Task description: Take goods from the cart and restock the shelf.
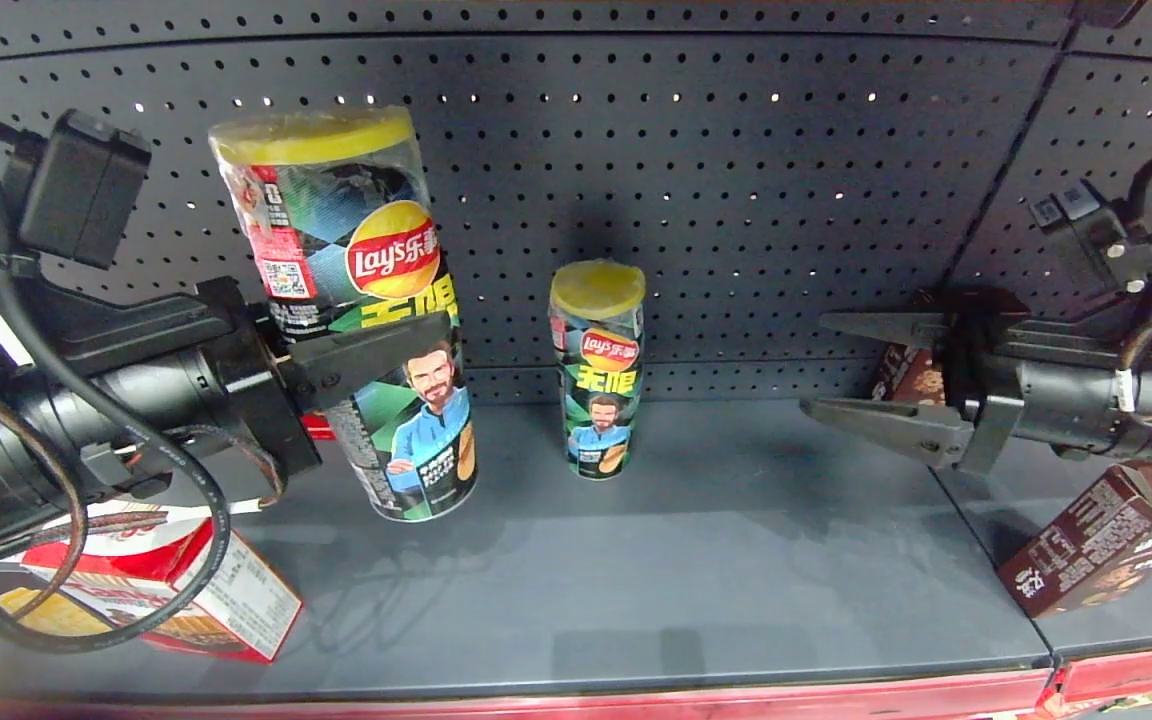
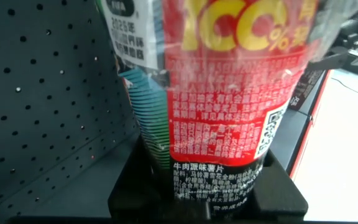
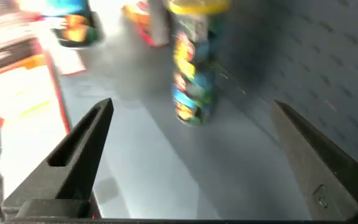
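My left gripper (image 1: 356,375) is shut on a tall chip can (image 1: 356,300) with a yellow lid, held upright and slightly tilted at the left of the grey shelf (image 1: 696,590). Close up, the held chip can (image 2: 222,106) shows its red label. A second, identical chip can (image 1: 597,370) stands upright on the shelf near the pegboard back. My right gripper (image 1: 861,375) hangs open at the right of the shelf, pointing toward the standing can, well apart from it. Between its fingers (image 3: 82,155) the standing chip can (image 3: 192,62) shows some way off.
A red and white box (image 1: 186,600) lies at the shelf's front left. Brown boxes (image 1: 1096,540) lie on the adjoining shelf section at right. A dark pegboard (image 1: 736,150) backs the shelf. A red rail (image 1: 636,700) edges the front.
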Robot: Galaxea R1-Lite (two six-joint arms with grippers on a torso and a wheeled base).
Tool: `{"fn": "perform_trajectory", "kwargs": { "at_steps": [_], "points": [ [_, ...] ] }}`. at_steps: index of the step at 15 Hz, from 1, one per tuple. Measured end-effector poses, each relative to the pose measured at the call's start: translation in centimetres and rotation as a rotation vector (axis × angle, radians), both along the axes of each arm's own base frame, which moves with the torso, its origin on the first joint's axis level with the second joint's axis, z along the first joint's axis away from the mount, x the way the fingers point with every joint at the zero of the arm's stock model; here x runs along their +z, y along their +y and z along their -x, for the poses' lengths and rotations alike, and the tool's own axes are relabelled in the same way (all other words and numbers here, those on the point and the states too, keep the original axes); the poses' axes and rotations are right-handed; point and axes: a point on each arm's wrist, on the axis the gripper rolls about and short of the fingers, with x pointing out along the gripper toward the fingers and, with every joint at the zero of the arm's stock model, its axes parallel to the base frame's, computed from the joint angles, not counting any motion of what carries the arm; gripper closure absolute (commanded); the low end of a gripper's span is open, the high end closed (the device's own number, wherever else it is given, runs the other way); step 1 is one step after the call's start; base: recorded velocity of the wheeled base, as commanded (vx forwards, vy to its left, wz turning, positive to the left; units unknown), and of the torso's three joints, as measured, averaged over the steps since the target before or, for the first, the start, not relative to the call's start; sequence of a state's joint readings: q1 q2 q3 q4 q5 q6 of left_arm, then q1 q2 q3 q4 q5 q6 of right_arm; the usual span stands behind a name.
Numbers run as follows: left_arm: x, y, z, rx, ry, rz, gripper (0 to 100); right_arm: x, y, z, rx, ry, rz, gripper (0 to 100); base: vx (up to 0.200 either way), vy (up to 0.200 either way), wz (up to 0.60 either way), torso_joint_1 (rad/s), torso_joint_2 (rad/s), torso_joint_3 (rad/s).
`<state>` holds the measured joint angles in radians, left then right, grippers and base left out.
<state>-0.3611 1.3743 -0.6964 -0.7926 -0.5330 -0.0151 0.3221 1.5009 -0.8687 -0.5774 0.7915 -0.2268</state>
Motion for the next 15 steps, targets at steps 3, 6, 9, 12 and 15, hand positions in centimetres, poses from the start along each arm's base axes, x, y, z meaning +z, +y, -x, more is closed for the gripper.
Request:
{"fn": "perform_trajectory", "kwargs": {
  "at_steps": [3, 6, 9, 12, 15],
  "points": [
    [-0.1, 0.0, -0.1, 0.003, 0.002, -0.001, 100, -0.1, 1.1, -2.6, 0.053, -0.025, -0.008, 0, 0.0, 0.0, 0.0, 0.0, 0.0, 0.0],
    [-0.1, 0.4, -0.2, 0.021, 0.004, -0.001, 100, -1.0, 2.7, -4.7, 0.15, -0.026, -0.007, 0, 0.0, 0.0, 0.0, 0.0, 0.0, 0.0],
    [-0.2, 0.6, -0.2, 0.025, 0.007, -0.002, 100, -2.1, 4.2, -6.4, 0.187, -0.023, -0.005, 0, 0.0, 0.0, 0.0, 0.0, 0.0, 0.0],
    [-0.2, 0.7, -0.2, 0.027, 0.008, -0.002, 100, -3.0, 5.4, -8.4, 0.197, -0.014, -0.002, 0, 0.0, 0.0, 0.0, 0.0, 0.0, 0.0],
    [-0.3, 0.7, -0.2, 0.03, 0.009, -0.002, 100, -4.1, 6.9, -9.8, 0.219, 0.001, 0.002, 0, 0.0, 0.0, 0.0, 0.0, 0.0, 0.0]
  ]
}}
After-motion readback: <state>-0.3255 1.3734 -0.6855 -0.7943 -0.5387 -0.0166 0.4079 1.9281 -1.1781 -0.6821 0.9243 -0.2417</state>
